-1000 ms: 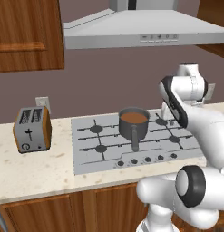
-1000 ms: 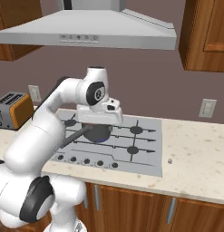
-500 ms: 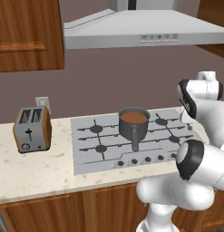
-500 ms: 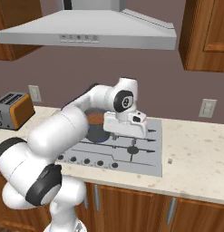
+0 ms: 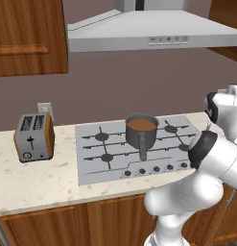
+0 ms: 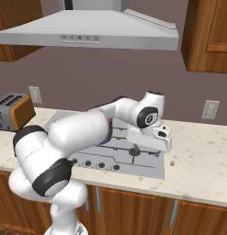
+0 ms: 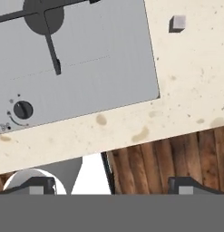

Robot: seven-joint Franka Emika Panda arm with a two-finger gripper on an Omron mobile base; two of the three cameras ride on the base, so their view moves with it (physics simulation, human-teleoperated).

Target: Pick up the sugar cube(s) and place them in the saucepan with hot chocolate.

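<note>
Saucepan [image 5: 142, 131]: on the stove [image 5: 96, 156], handle toward the front edge.
Contents: hot chocolate [image 5: 141, 125], near the brim.
Sugar cube [image 7: 178, 21]: on the bench [image 7: 195, 86], beside the stove.
Hand [image 7: 111, 185]: fingers apart, empty.

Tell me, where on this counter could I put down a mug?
Bare stone lies between the toaster and the stove, and right of the stove around the sugar cube. The stove is crowded: the saucepan with hot chocolate and the arm.

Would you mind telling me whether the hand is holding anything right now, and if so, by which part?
Nothing is held: the hand is open, its fingers wide apart with nothing between them. The sugar cube lies on the counter, apart from it.
</note>
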